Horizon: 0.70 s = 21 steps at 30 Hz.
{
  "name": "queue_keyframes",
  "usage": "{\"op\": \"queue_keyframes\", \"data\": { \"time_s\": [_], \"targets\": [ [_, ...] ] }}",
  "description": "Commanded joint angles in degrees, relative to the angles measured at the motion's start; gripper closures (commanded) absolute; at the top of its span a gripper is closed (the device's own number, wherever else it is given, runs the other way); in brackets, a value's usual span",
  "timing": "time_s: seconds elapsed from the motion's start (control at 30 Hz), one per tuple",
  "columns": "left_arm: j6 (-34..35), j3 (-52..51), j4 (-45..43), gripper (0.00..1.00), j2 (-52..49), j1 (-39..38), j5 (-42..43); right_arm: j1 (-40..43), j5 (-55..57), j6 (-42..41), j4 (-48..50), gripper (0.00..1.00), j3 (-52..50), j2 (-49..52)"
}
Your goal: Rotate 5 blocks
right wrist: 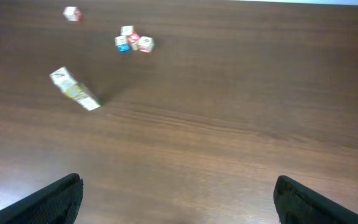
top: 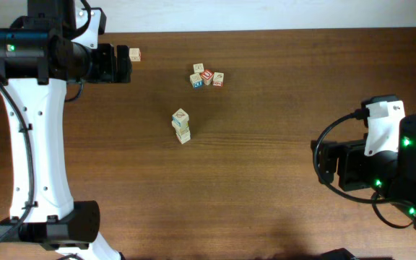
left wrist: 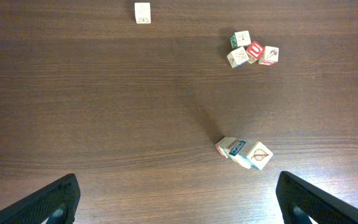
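Note:
The blocks are small light-wood cubes with coloured prints. Some stand in a short stack (top: 182,126) mid-table, which also shows as the stack (left wrist: 244,151) in the left wrist view and the stack (right wrist: 73,90) in the right wrist view. More lie in a loose cluster (top: 206,76) farther back; the cluster (left wrist: 252,51) and cluster (right wrist: 132,40) include one red-topped cube (top: 208,75). My left gripper (top: 125,63) is at the far left, well away from them, and my left gripper (left wrist: 178,179) is open and empty. At the right side my right gripper (top: 322,162) is far from the blocks, and my right gripper (right wrist: 179,180) is open and empty too.
A plain pale cube (top: 134,55) sits alone near the back edge, just right of my left gripper; it is the pale cube (left wrist: 142,12) in the left wrist view. Brown wooden table (top: 266,188) spreads between the blocks and both arms.

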<state>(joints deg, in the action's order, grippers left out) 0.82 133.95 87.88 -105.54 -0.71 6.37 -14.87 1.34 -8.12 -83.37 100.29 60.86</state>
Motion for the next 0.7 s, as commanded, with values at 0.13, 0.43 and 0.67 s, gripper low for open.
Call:
{"op": "queue_keyframes", "data": {
  "time_s": [0.13, 0.43, 0.67],
  "targets": [
    [-1.11, 0.39, 0.09, 0.01, 0.35, 0.13, -0.20, 4.74, 7.89, 0.44, 17.73, 0.02, -14.97, -6.78],
    [-1.11, 0.39, 0.09, 0.01, 0.35, 0.13, -0.20, 13.49, -3.39, 2.36, 57.90, 0.02, -64.35, -36.06],
    [-1.11, 0.39, 0.09, 0.01, 0.35, 0.13, -0.20, 14.21, -5.25, 1.88, 74.86, 0.02, -93.00, -56.43]
  ]
}}
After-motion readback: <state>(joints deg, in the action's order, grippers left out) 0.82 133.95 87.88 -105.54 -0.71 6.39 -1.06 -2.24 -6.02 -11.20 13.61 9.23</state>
